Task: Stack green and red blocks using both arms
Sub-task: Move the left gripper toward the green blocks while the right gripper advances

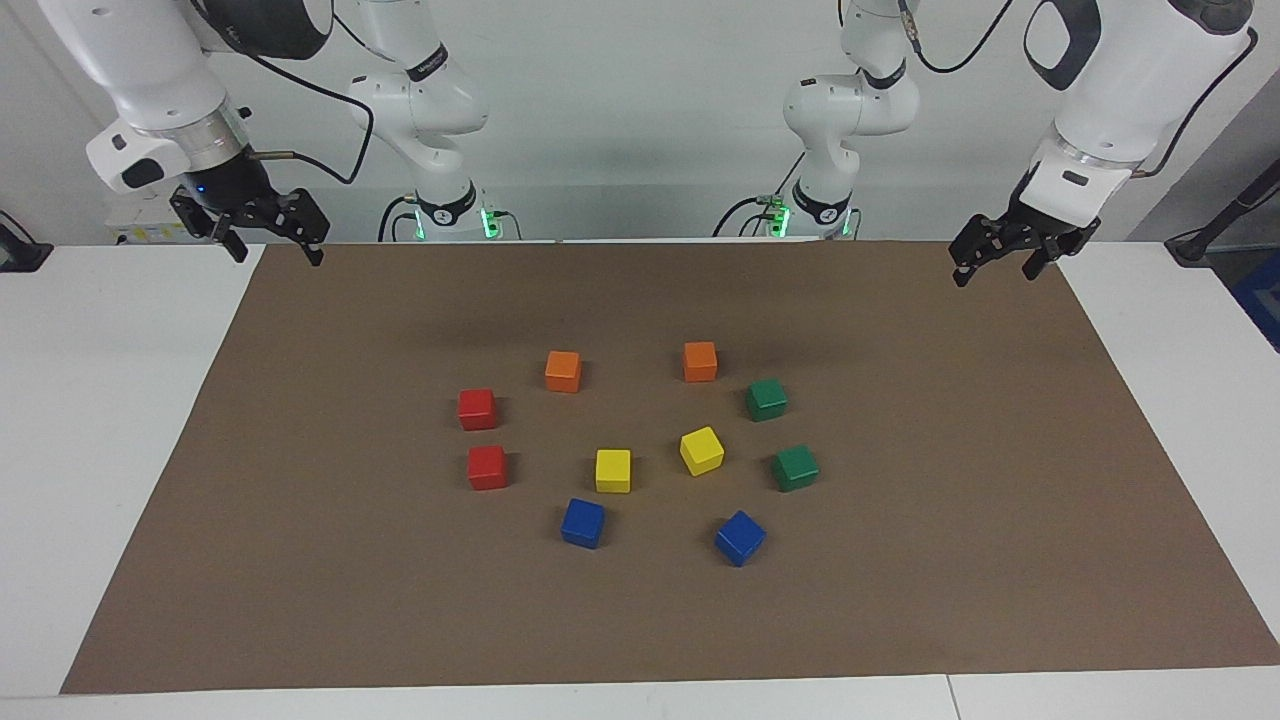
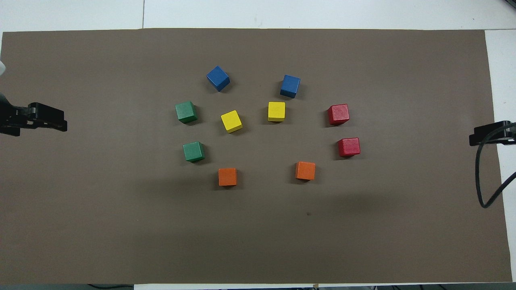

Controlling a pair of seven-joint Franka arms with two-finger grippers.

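Observation:
Two green blocks (image 1: 766,399) (image 1: 795,467) sit apart on the brown mat toward the left arm's end; they also show in the overhead view (image 2: 194,152) (image 2: 186,111). Two red blocks (image 1: 477,409) (image 1: 487,467) sit apart toward the right arm's end, also in the overhead view (image 2: 349,147) (image 2: 338,114). No block is stacked. My left gripper (image 1: 995,272) (image 2: 44,121) hangs open and empty over the mat's edge at its own end. My right gripper (image 1: 277,252) (image 2: 487,136) hangs open and empty over the mat's edge at its end. Both arms wait.
Two orange cubes (image 1: 563,371) (image 1: 700,361) lie nearest the robots, two yellow cubes (image 1: 613,470) (image 1: 701,450) in the middle, two blue cubes (image 1: 582,522) (image 1: 740,537) farthest. The two arms' white bases (image 1: 440,110) (image 1: 850,110) stand at the table's robot end. The brown mat (image 1: 900,600) covers most of the table.

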